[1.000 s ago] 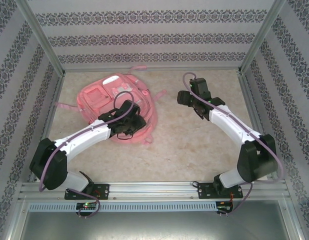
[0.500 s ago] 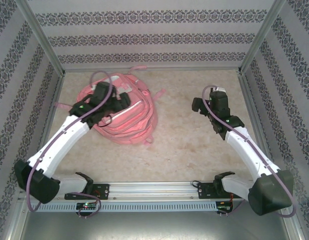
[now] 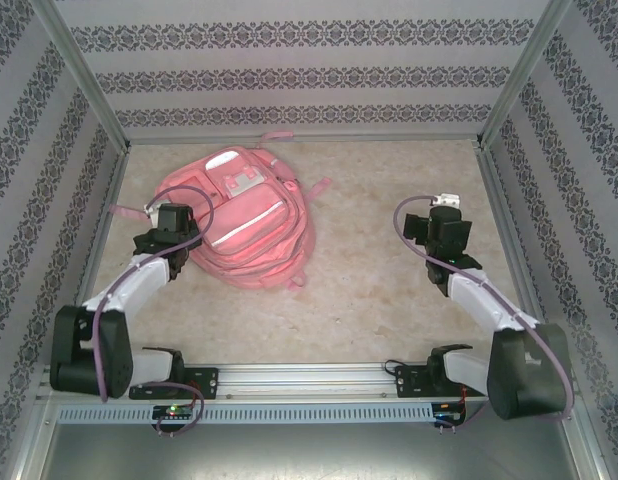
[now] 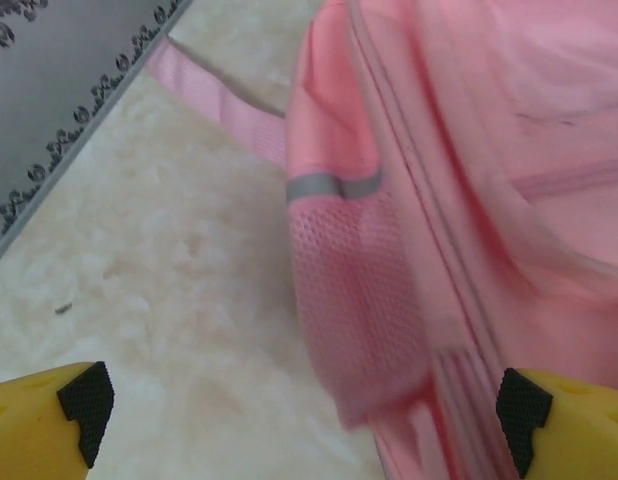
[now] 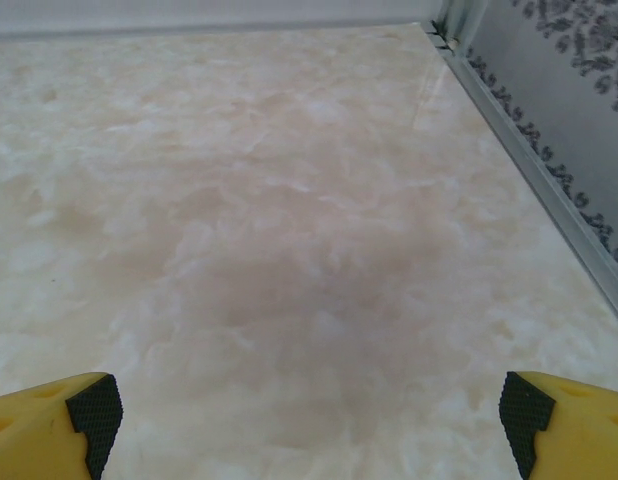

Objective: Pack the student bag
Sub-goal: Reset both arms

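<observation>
Two grippers, both spread wide and both holding nothing. The left gripper (image 3: 172,222) sits at the left of the overhead frame, just beside the left edge of the student bag (image 3: 244,220). From its own camera the left gripper (image 4: 304,408) has its yellow fingers at the two bottom corners. Between them, toward the right, lies the bag's side with the mesh pocket (image 4: 349,300) and a grey band above it. The rest of the student bag (image 4: 469,150) takes up the right half of that frame. A pink strap (image 4: 219,105) trails away toward the patterned wall (image 4: 49,120) at upper left, over bare table (image 4: 169,280).

The right gripper (image 3: 441,212) is at the right of the overhead frame, well apart from the bag. In its wrist view the right gripper (image 5: 304,408) looks out over pale marbled table (image 5: 289,200) toward the corner at upper right.

The bag lies flat, front pockets up, in the upper left part of the table (image 3: 389,270). Its long axis runs from the top of the frame down toward the bottom, leaning slightly to the right (the carry loop is at the top end).

So the left arm is much the nearer, with the bag just to the right of its open fingers. Any hold on the bag's side looks like its job, needing only a small shift rightward. The right arm would have to cross open table leftward to help. I cannot tell whether the zips are open.
</observation>
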